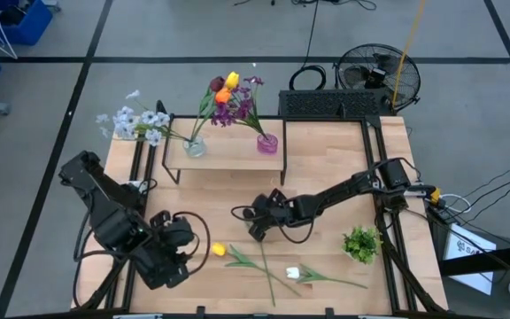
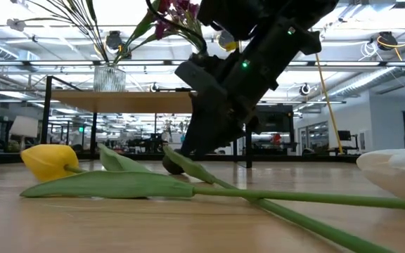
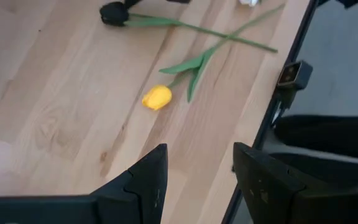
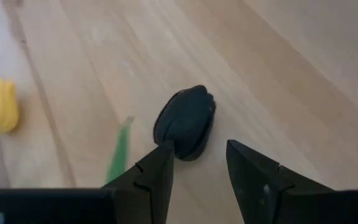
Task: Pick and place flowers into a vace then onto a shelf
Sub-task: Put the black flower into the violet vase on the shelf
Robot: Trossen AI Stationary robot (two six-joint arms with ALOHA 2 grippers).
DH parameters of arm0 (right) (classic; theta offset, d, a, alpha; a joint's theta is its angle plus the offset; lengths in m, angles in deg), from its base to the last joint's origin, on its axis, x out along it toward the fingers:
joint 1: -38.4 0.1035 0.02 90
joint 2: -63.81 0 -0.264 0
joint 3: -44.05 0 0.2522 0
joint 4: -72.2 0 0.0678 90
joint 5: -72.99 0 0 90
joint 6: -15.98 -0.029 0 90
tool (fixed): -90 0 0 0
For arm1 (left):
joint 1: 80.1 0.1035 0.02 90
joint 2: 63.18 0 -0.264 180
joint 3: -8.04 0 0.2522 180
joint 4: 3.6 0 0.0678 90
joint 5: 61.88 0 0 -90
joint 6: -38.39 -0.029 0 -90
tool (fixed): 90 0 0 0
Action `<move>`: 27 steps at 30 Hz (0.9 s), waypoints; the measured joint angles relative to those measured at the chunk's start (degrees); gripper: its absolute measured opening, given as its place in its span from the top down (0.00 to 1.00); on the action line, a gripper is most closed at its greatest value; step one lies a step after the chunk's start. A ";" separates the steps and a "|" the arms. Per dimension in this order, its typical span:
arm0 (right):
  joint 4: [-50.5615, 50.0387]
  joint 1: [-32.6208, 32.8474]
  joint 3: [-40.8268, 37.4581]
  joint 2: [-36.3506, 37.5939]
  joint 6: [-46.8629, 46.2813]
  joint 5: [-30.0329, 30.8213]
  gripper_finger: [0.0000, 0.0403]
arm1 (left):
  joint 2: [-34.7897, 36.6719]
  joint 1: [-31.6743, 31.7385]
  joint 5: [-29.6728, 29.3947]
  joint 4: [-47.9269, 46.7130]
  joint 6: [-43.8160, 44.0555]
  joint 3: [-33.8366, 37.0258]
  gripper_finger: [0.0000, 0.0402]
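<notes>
We look down on a wooden worktop [image 1: 326, 168] with two dark robot arms. At the far side stands the shelf [image 1: 224, 152], a narrow wood board on black legs. On it are a clear vase [image 1: 195, 147] holding red, orange, yellow and purple flowers [image 1: 227, 93], and a pink vase [image 1: 267, 143] with a purple stem. Pale blue sprays [image 1: 135, 122] lean from the clear vase past the shelf's left end.

The right gripper [image 4: 199, 163] is low over the middle of the worktop, its fingers parted around nothing, with a dark tulip head [image 4: 185, 121] lying just ahead of them on the wood. We cannot tell whether a fingertip touches it.

The left gripper [image 3: 197, 174] hovers over the near left part of the worktop, fingers spread and empty. Near it lies a yellow tulip [image 1: 219, 251], its stem crossing that of the dark tulip close to the near edge. A leafy green tuft [image 1: 361, 243] sits at the right.
</notes>
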 joint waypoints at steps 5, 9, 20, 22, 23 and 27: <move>0.87 -0.11 -0.02 -0.18 1.32 -0.25 0.65 | 0.00 -1.21 -1.60 0.06 3.55 0.00 0.54; 3.42 -0.91 -0.02 -0.24 0.34 -5.17 0.65 | 0.00 -1.72 -1.63 0.08 5.33 0.00 0.54; 7.04 -2.57 -0.04 -2.70 3.83 -2.95 0.65 | 0.00 -2.14 -3.09 0.14 5.45 0.00 0.54; 8.12 -2.88 0.04 -4.35 2.56 -3.70 0.65 | 0.00 -2.14 -3.11 0.12 5.43 0.00 0.54; 8.25 -3.01 0.11 -4.96 1.47 -4.35 0.65 | 0.00 -2.14 -3.09 0.14 5.26 0.00 0.54; 8.39 -3.05 0.22 -6.53 0.52 -5.78 0.66 | 0.02 -2.14 -3.11 0.10 5.25 0.00 0.54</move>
